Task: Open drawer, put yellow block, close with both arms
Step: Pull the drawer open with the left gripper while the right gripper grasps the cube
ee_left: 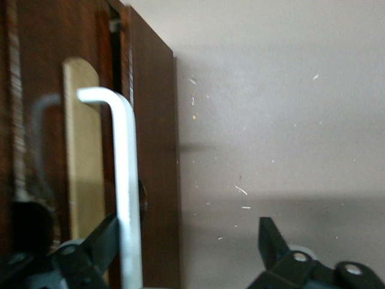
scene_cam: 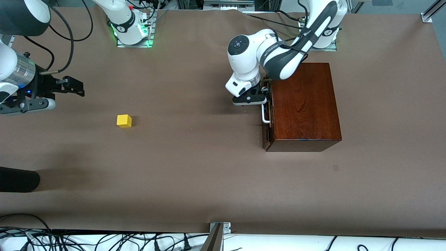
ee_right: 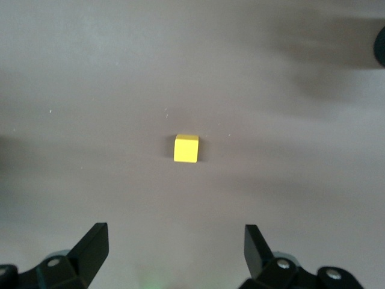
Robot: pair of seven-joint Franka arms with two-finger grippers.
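Note:
The yellow block (scene_cam: 124,121) lies on the brown table toward the right arm's end; in the right wrist view the yellow block (ee_right: 186,148) sits alone ahead of the fingers. My right gripper (scene_cam: 82,87) (ee_right: 174,232) hovers open and empty over bare table, short of the block. The reddish-brown box (scene_cam: 303,104) stands toward the left arm's end. Its drawer (scene_cam: 267,136) (ee_left: 153,180) looks shut or nearly so. My left gripper (scene_cam: 265,94) (ee_left: 187,229) is open at the drawer front, with the white bar handle (scene_cam: 265,116) (ee_left: 123,180) between its jaws, close to one finger.
A black rounded object (scene_cam: 17,179) juts over the table near the front camera at the right arm's end. Cables and a metal bracket (scene_cam: 219,226) run along the table's front edge. Brown table (scene_cam: 195,157) stretches between the block and the box.

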